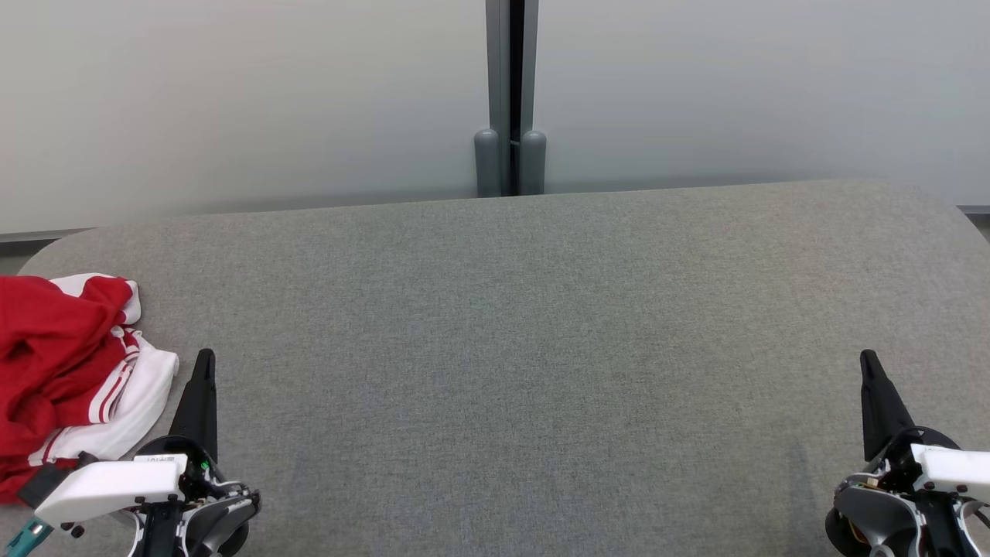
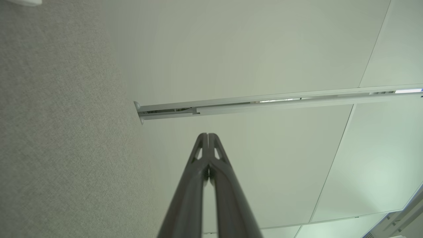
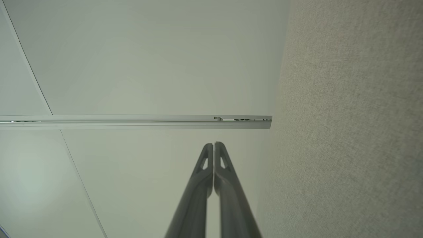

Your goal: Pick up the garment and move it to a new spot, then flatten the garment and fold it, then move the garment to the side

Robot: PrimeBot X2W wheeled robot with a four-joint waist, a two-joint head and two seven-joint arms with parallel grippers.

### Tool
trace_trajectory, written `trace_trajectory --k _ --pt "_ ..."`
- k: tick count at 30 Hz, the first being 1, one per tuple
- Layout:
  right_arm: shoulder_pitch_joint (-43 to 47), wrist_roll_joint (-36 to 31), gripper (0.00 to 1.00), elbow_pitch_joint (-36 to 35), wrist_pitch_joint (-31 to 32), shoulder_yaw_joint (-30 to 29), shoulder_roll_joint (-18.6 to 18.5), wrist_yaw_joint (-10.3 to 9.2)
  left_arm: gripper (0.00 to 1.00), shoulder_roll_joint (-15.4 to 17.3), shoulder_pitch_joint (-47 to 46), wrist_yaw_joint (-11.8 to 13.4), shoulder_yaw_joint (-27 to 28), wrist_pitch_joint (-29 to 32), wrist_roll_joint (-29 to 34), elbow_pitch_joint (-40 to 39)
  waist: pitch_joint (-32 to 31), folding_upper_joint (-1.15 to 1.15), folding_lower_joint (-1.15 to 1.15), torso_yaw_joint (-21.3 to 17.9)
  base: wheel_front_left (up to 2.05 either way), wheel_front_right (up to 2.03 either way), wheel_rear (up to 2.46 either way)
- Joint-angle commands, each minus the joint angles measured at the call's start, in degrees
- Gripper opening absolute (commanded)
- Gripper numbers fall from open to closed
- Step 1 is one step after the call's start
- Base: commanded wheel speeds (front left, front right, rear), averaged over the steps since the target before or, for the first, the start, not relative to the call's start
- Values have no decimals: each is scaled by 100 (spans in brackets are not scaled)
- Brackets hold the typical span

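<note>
Head view, far left: the red-and-white garment lies bunched on the worktop. Just beside it the left pincer is clenched, empty; it should release, then pinch a thick fold. Lower right, the right pincer is likewise clenched.

Plain office or lab-like room. A broad grey fabric-covered table with rounded corners lies ahead; at 12 o'clock, smooth pale wall panels meet at a slim grey metal post.
</note>
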Motion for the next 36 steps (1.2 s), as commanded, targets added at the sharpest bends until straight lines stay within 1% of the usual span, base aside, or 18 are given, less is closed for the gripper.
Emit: trace_trajectory --k 1,22,23,31,36 --pt "-43 -16 0 12 15 4 -4 0 0 15 -43 -24 11 11 -7 0 0 0 0 0 0 0 0" --pt "-43 -16 0 12 15 5 -4 0 0 15 -43 -24 11 11 -8 0 0 0 0 0 0 0 0" --pt "-1 0 100 -1 0 0 0 0 100 0 0 0 0 0 -1 0 0 0 0 0 0 0 0" --pt "35 -73 100 -55 -86 -2 -10 0 100 -11 -41 0 -146 -129 47 -4 3 0 0 0 0 0 0" --pt "41 -278 100 -135 -231 62 -87 0 100 44 -116 0 -315 -295 244 -57 4 0 0 2 0 0 0"
